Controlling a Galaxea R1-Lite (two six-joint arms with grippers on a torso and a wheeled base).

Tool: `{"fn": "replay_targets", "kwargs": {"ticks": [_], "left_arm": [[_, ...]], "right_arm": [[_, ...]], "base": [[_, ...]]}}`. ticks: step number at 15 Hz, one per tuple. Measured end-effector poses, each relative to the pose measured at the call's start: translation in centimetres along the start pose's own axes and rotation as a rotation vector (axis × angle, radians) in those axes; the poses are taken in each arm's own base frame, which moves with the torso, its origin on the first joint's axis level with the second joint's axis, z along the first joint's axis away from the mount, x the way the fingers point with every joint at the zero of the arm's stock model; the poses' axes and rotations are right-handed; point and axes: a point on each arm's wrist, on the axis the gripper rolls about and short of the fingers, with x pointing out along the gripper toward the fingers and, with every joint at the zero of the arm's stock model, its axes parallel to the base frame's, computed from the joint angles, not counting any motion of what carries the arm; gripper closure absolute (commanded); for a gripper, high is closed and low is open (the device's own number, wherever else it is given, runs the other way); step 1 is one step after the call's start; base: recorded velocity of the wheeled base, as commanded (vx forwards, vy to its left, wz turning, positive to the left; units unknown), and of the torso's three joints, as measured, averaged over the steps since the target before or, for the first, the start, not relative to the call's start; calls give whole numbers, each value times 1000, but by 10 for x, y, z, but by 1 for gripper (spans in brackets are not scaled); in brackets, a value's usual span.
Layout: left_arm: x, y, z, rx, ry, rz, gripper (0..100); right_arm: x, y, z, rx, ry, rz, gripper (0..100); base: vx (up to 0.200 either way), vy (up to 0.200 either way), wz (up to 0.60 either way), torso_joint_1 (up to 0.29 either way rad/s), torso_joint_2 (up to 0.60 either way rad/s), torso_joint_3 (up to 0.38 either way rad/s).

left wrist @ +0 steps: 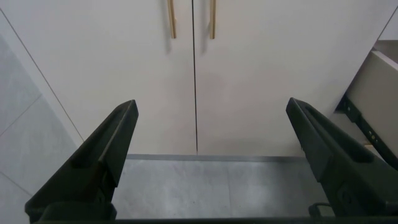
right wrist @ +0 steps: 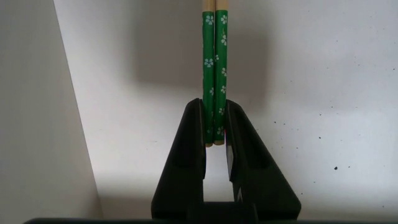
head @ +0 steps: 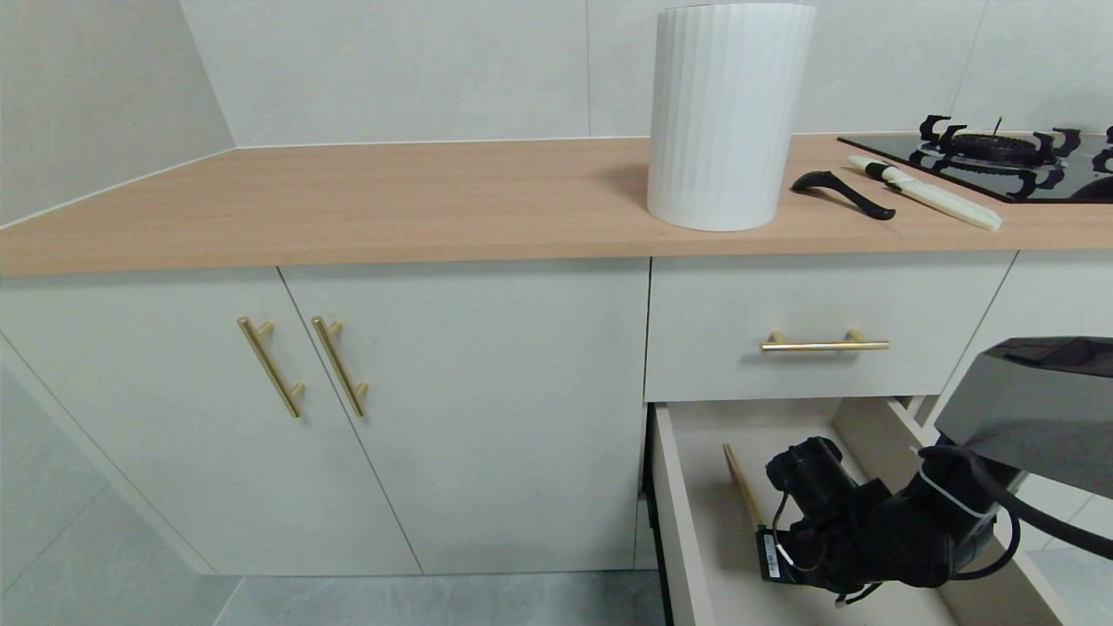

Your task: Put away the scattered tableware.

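Right gripper (right wrist: 214,124) inside the pulled-out pale lower drawer (head: 687,522), jaws clamped on a pair of green chopsticks (right wrist: 214,62) with white flower print and bare wooden ends; chopsticks side by side, pointing toward the drawer's back, near its left wall (contact with the drawer floor not discernible). Left gripper (left wrist: 211,155) spread wide, holding nothing, in front of two pale cabinet doors (left wrist: 249,81) with vertical brass bar handles (left wrist: 173,18), above the grey floor. On the wooden countertop (head: 348,200): tall white ribbed cylindrical container (head: 726,113); between it and the black gas hob (head: 991,156), a black curved-handled utensil (head: 839,191) and a cream-coloured knife (head: 926,193) with a black band, near each other but apart. Closed upper drawer (head: 913,304) with horizontal brass handle directly above the open one.
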Motion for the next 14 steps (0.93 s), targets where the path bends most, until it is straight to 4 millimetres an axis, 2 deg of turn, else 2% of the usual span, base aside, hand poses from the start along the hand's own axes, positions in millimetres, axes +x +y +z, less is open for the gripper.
{"fn": "replay_targets", "kwargs": {"ticks": [7, 9, 11, 14], "left_arm": [[0, 0, 0, 0, 0, 0, 0], [0, 0, 0, 0, 0, 0, 0], [0, 0, 0, 0, 0, 0, 0], [0, 0, 0, 0, 0, 0, 0]], "right_arm": [[-1, 0, 0, -1, 1, -1, 0], [-8, 0, 1, -4, -12, 5, 0], [-26, -1, 5, -12, -46, 22, 0], [-83, -9, 15, -48, -117, 50, 0]], "base": [[0, 0, 0, 0, 0, 0], [0, 0, 0, 0, 0, 0], [0, 0, 0, 0, 0, 0], [0, 0, 0, 0, 0, 0]]}}
